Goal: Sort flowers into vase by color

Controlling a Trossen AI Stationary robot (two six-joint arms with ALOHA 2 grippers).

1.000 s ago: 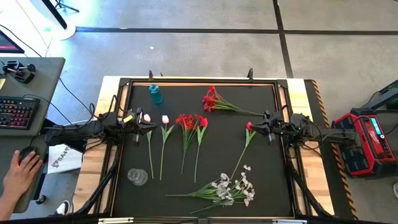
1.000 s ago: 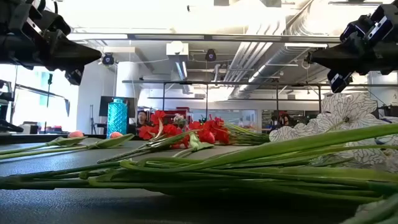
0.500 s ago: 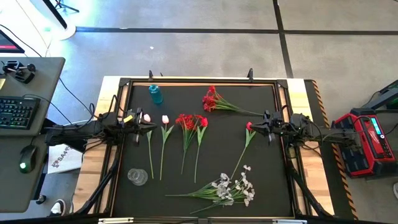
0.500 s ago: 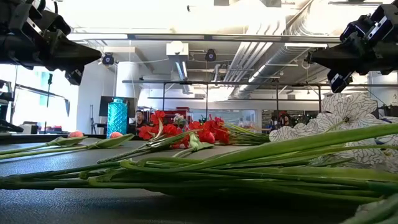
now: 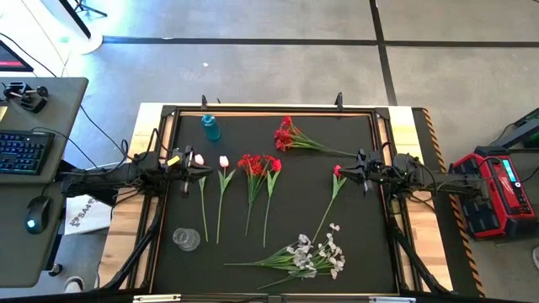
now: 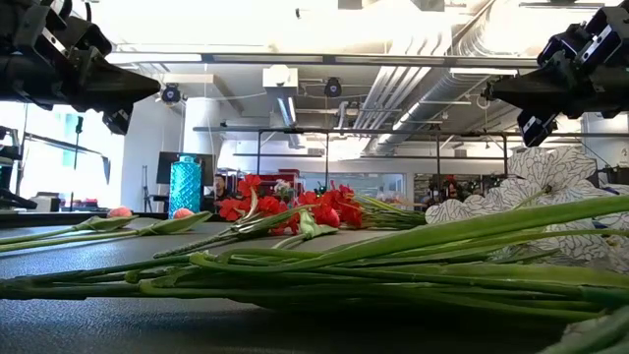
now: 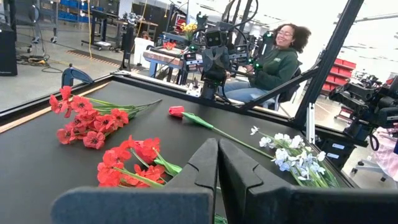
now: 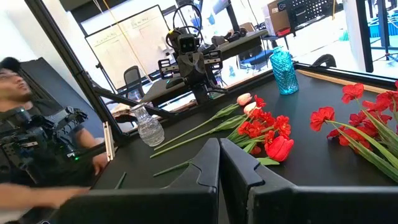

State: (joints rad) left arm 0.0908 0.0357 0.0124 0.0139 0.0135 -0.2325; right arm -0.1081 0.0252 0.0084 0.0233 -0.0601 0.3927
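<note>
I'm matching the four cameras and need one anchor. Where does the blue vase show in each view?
High view: blue vase near the mat's far edge, left of centre.
Low view: left of centre, behind the red flowers.
Left wrist view: not in it.
Right wrist view: upper right.
Shared landmark: the red flowers.

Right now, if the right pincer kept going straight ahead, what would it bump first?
Probably the single red tulip-like bud on a green stem, lying just ahead of the shut right pincer. The pincer hangs above the table, so it might pass over.
</note>
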